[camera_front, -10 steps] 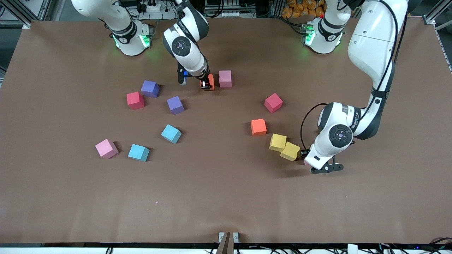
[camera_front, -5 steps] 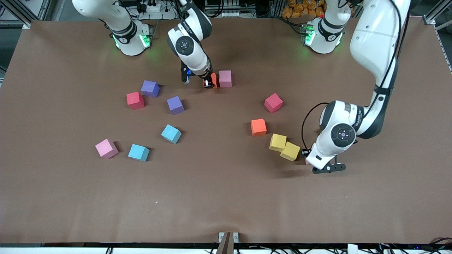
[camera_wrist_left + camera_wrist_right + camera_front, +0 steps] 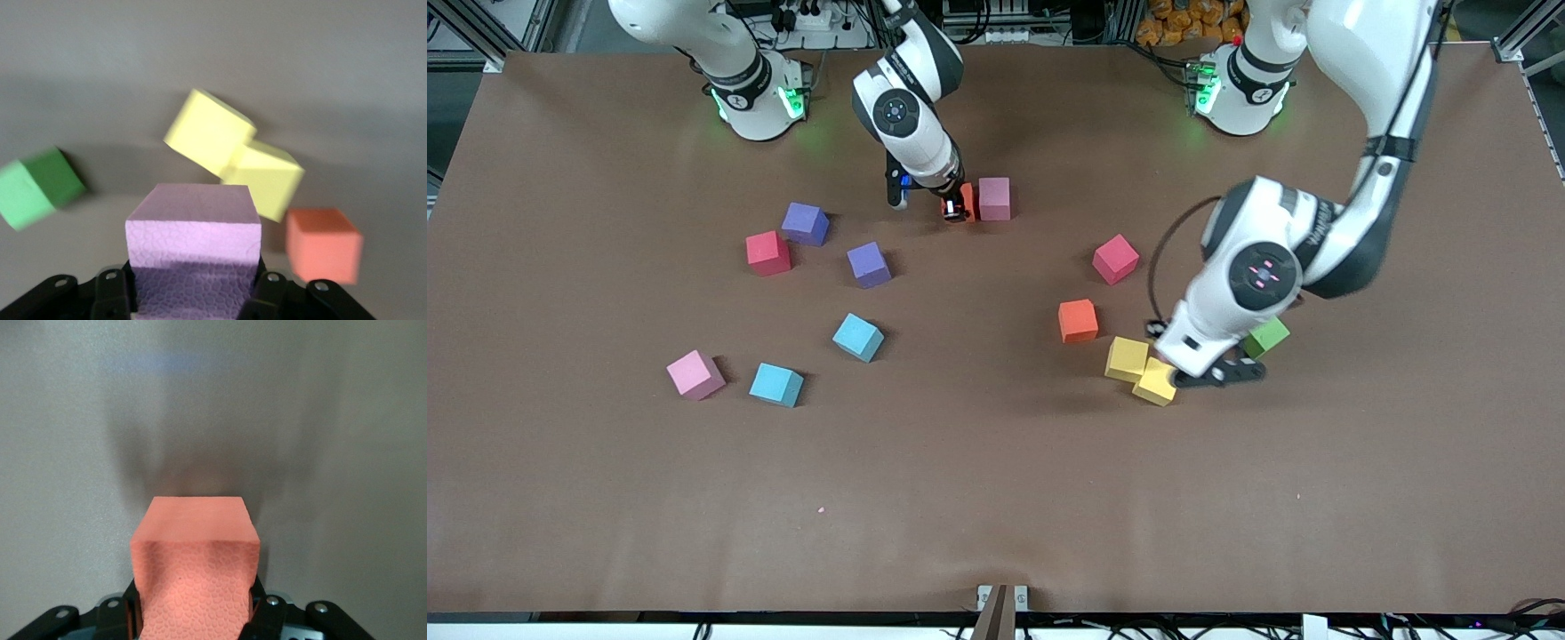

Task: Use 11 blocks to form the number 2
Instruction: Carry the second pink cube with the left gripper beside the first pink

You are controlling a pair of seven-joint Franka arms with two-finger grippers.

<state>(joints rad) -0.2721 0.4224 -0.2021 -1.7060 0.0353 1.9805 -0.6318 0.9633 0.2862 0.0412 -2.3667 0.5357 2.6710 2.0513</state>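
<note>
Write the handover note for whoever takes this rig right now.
Left tool: shut on a pink block, over the two touching yellow blocks.
Right tool: shut on an orange block, down beside the pink block nearest the robots' bases.
Loose on the table: green block, second orange block, two light blue blocks, two pink blocks, two purple blocks, two crimson cubes.
Done: no figure recognisable yet.
Left: nearly all fourteen blocks still to place.
</note>
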